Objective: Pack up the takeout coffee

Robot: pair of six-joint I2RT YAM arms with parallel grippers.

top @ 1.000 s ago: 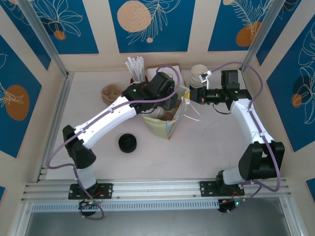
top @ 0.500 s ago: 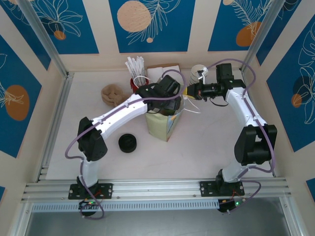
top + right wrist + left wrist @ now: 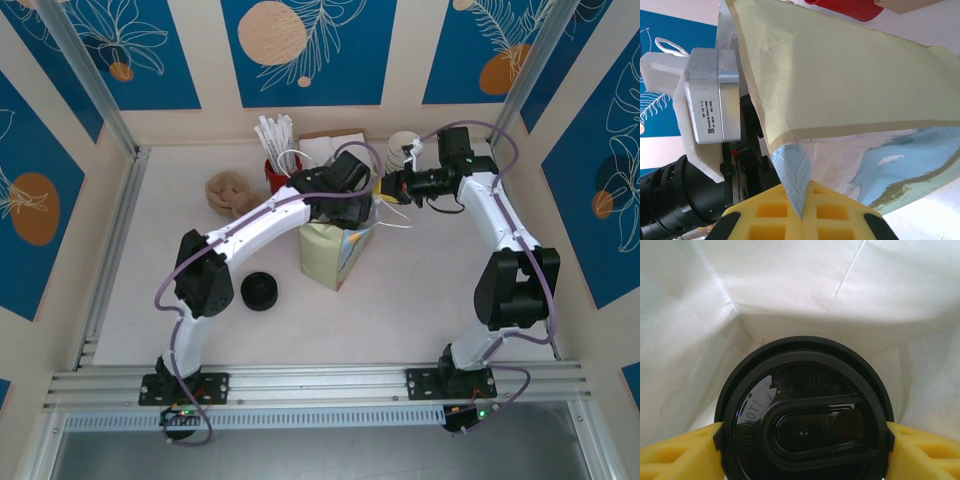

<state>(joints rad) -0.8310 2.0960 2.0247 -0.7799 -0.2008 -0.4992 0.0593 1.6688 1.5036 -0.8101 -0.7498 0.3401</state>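
Observation:
The takeout coffee shows its round black lid (image 3: 805, 410) from above, with the white inner walls of the paper bag (image 3: 790, 295) all around it. My left gripper (image 3: 804, 442) holds the cup, a yellow finger (image 3: 675, 455) pressing each side below the lid. From the top view the left gripper (image 3: 345, 203) reaches down into the mouth of the cream and blue paper bag (image 3: 325, 260), which stands upright. My right gripper (image 3: 802, 212) is shut on a folded blue corner of the bag (image 3: 850, 85) rim. It holds the bag top from the right (image 3: 386, 186).
A low stack of black lids (image 3: 259, 291) lies left of the bag. At the back stand a red holder with white sticks (image 3: 279, 163), a box of napkins (image 3: 335, 146), a stack of cream cups (image 3: 402, 148) and a brown crumpled wad (image 3: 228, 192).
The left arm has moved down, bringing the cup into the bag. The right gripper has pulled the bag's rim back, and the bag now stands upright.

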